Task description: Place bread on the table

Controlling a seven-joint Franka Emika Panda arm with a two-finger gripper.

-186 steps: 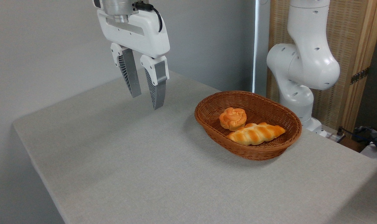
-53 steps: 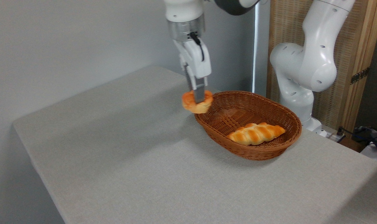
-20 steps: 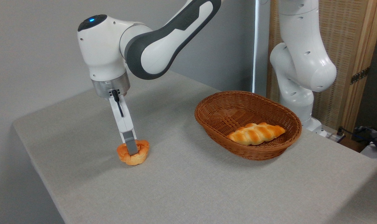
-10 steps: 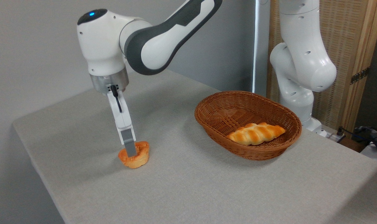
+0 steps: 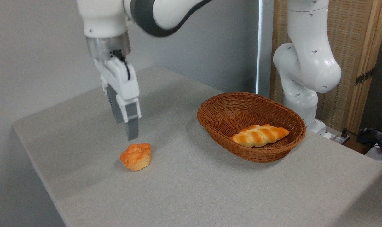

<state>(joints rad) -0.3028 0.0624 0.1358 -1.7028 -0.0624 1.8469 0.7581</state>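
The bread, a small orange-brown bun with a lumpy top, sits by itself on the grey-clothed table, left of centre. My gripper hangs a short way above it, pointing down and seen nearly edge-on. Its two grey fingers stand apart with nothing between them, and they do not touch the bun. The gripper is open.
A brown oval wicker basket stands to the right of the bun and holds a pale golden braided loaf. The arm's white base rises behind the basket. The table's left edge runs well away from the bun.
The fingers have let go of the bun and the gripper has risen straight up from it. The bun stays on the cloth where it was set down.
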